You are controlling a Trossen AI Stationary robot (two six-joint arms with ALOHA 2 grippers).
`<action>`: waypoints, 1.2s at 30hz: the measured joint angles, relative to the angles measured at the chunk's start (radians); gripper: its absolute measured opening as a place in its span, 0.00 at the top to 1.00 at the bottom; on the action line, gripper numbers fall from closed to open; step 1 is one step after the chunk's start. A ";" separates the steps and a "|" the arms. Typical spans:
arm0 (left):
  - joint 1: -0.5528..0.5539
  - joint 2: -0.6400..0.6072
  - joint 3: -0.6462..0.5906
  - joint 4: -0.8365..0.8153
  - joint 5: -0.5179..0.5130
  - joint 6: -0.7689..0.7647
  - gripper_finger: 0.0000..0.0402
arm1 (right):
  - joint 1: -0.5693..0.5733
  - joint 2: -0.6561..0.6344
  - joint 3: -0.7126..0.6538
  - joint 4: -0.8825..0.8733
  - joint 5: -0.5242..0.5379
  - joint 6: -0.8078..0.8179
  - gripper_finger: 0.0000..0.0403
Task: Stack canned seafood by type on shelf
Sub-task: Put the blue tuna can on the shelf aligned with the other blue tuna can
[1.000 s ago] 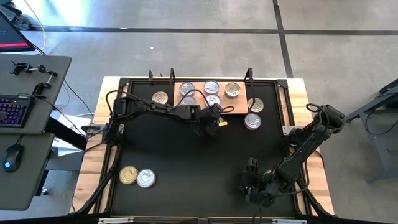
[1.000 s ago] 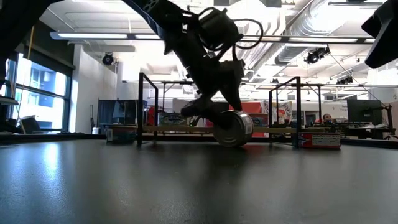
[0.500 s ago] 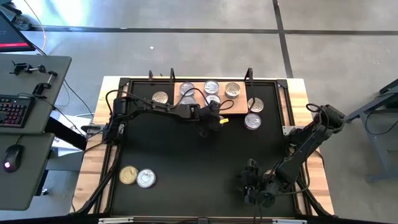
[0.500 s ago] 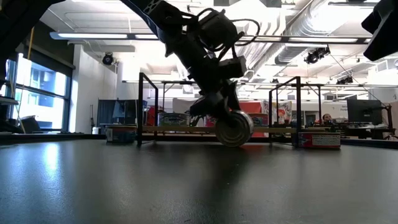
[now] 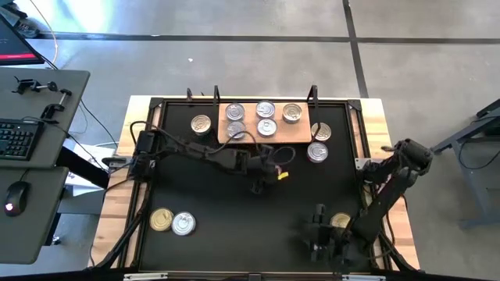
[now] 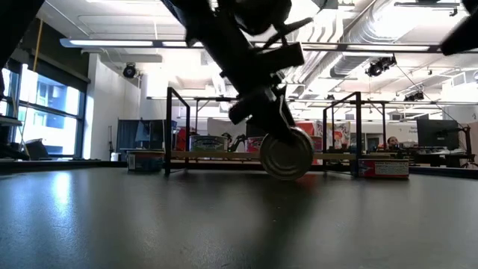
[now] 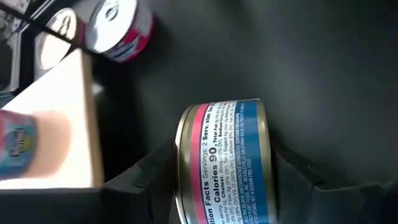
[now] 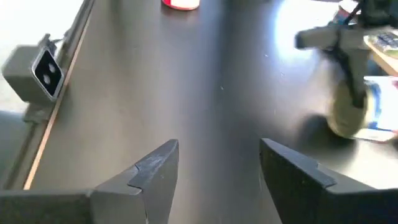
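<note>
My left gripper [image 5: 269, 168] is over the middle of the black mat, in front of the shelf [image 5: 301, 134], and is shut on a can with a blue and pink label [image 7: 227, 162] turned on its edge [image 6: 286, 153]. The pale wooden shelf carries several silver-lidded cans [image 5: 266, 110] resting flat. More cans lie on the mat beside it [image 5: 201, 123] [image 5: 317, 151]. My right gripper [image 8: 217, 168] hovers open and holds nothing near the mat's near right corner, next to a gold-lidded can [image 5: 341, 222]. My left gripper pinches the can between its two fingers, one finger on each flat end [image 7: 181, 163]. The fingers slant down from the table's left. The can stands on edge with its label wall toward the wrist camera, low over the mat; whether its rim touches the mat I cannot tell.
A gold can [image 5: 161, 219] and a silver can [image 5: 183, 224] sit at the mat's near left. Black posts [image 6: 169, 131] stand at the shelf's ends. The mat [image 5: 219, 203] between the arms is bare. A desk with a keyboard [image 5: 16, 140] stands left of the table.
My left gripper has drawn back from the shelf toward the table's near edge, rolling its wrist, and the can on edge has come with it. My right gripper has shifted toward the near edge, and a gold can now shows beside its arm.
</note>
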 joint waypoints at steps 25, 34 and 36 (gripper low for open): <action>-0.310 -0.145 -0.735 1.799 0.153 -0.124 0.55 | -0.173 0.138 0.000 0.669 0.247 -0.793 0.35; -0.338 -0.145 -0.625 1.800 0.153 0.022 0.53 | -0.183 0.137 0.000 1.129 0.170 -1.177 0.35; -0.337 -0.146 -0.621 1.802 0.156 0.026 0.53 | -0.174 0.138 -0.001 1.177 0.179 -1.214 0.35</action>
